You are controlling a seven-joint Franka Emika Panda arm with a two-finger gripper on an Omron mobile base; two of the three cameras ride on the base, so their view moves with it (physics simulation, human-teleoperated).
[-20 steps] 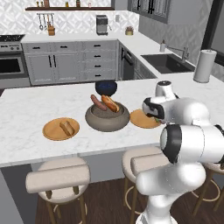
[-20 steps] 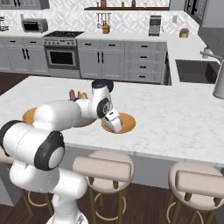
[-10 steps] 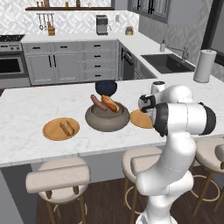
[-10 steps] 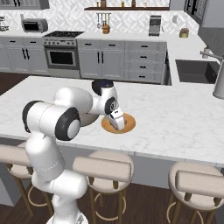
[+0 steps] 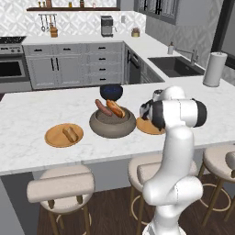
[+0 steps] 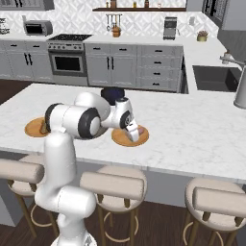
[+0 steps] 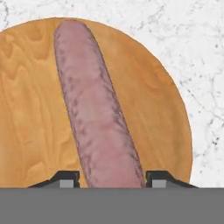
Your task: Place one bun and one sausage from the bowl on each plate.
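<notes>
The end effector (image 7: 112,177) hung directly over the right-hand plate (image 7: 26,109), looking straight down on it. A pinkish sausage (image 7: 94,105) ran lengthwise between the two dark fingertips (image 7: 65,178), its long axis pointing away from the hand and across the plate towards the far rim. The tips stood a little apart, one on each side of the sausage and close against it; whether they gripped it or had just let it go could not be told.

In the right base view the hand (image 6: 130,130) was bent low over that plate (image 6: 121,139). In the left base view the bowl (image 5: 112,125) sat mid-worktop (image 5: 36,110) just left of the arm, with a bun (image 5: 115,109) and a second sausage (image 5: 103,107) propped in it. The other plate (image 5: 57,136) lay farther left, carrying one light-brown piece (image 5: 69,133), apparently a bun. A dark bowl (image 5: 111,92) stood behind.

Judged from this layout, the coming move turned on the sausage lying flat along the plate, in line with the gap between the tips, so a straight lift would clear it.
</notes>
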